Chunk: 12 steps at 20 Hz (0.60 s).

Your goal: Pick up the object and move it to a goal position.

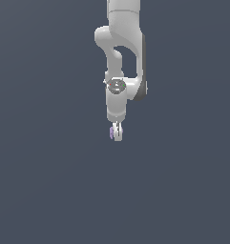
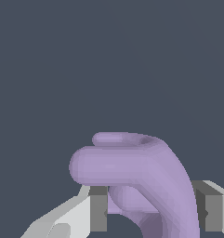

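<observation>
— Risk at that moment?

— Lavender object (image 2: 132, 174) sat between the gripper (image 1: 117, 135) pads, clamped there by the look of the wrist view: grey pads (image 2: 98, 208) pressed in on a lower lobe from both sides. Held only low on the piece, though, with most of its bulk beyond the fingertips. Could have twisted or slid out on a quick swing toward the goal, judging from that curved, rounded surface against flat pads.

— Where exactly?

— At the fingertips, hanging under the white arm (image 1: 121, 57), with nothing but flat grey ground (image 1: 49, 190) around. In the exterior view, just a pale purple sliver on that view's left side of the fingers. No bench edge or corner to place it by. Lifted or still touching the ground: could not tell.

— Goal marker?

— None seen in either view.

— Pointing which way?

— Bent, banana-like. Two blunt rounded prongs ran roughly along the grip line, ends facing one pad's side, then curved down into a thicker limb past the other pad. Long axis along that curve, so not one straight line. True heading relative to the ground: not clear from those pictures.
</observation>
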Each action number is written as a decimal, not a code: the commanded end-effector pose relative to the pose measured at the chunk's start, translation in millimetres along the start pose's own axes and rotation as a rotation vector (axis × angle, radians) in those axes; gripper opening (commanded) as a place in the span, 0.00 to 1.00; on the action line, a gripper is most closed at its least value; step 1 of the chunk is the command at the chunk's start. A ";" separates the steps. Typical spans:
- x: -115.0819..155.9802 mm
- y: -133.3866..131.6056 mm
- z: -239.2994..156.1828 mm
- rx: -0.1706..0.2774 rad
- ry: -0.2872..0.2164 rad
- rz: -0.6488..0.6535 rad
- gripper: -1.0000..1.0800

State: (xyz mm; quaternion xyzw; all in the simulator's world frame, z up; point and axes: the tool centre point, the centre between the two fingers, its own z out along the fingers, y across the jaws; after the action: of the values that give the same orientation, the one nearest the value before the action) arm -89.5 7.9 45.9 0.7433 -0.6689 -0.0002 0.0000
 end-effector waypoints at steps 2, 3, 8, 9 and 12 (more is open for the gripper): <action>-0.2 -0.2 0.6 0.000 0.000 -0.001 0.00; -0.2 -0.2 0.6 0.000 0.000 -0.001 0.00; -1.0 -0.2 -0.9 0.001 0.000 0.000 0.00; -2.3 -0.2 -2.0 0.001 0.000 0.000 0.00; -9.4 -0.4 -8.1 0.001 0.000 0.000 0.00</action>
State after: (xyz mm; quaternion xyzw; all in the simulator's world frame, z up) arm -90.1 13.4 50.8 0.7429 -0.6694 -0.0003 0.0001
